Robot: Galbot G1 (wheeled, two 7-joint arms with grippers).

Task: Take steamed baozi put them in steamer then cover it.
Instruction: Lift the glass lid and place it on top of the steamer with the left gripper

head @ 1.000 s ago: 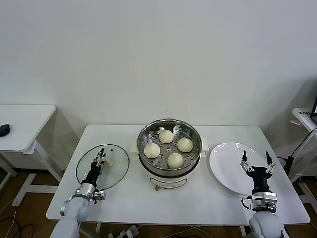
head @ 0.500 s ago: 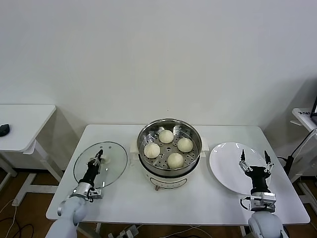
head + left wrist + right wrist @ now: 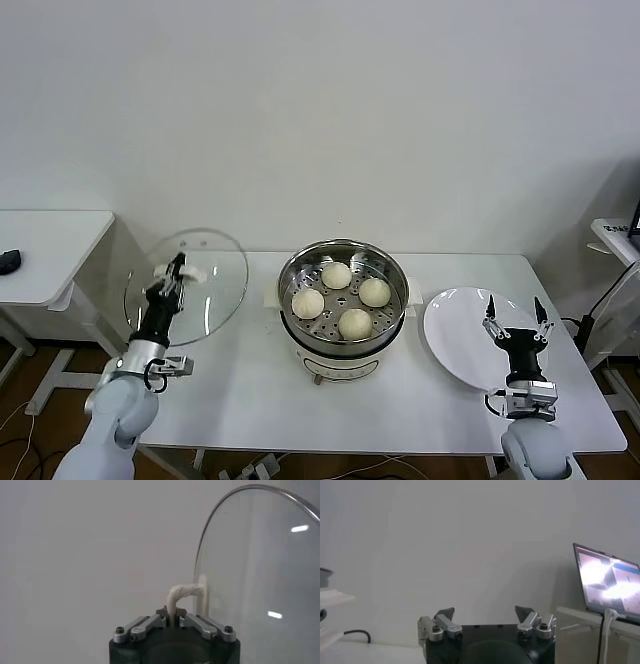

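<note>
Several cream-white baozi (image 3: pixel 336 275) lie in the shiny steel steamer (image 3: pixel 297 262) on its cream pot base at the table's middle. My left gripper (image 3: pixel 174 272) is shut on the cream handle (image 3: pixel 181 594) of the clear glass lid (image 3: pixel 205 292). It holds the lid tilted on edge in the air, left of the steamer. In the left wrist view the lid (image 3: pixel 260 570) stands upright beside the handle. My right gripper (image 3: pixel 514 312) is open and empty, pointing up over the near edge of the white plate (image 3: pixel 455 325). It also shows in the right wrist view (image 3: pixel 485 613).
A second white table (image 3: pixel 50 250) with a dark mouse (image 3: pixel 8 262) stands to the far left. A laptop (image 3: pixel 607 584) sits on a side table at the right. The white work table (image 3: pixel 250 380) has bare room in front of the steamer.
My left gripper has lifted the glass lid off the table by its handle, raising and tilting it up to the left. The right arm has stayed where it was.
</note>
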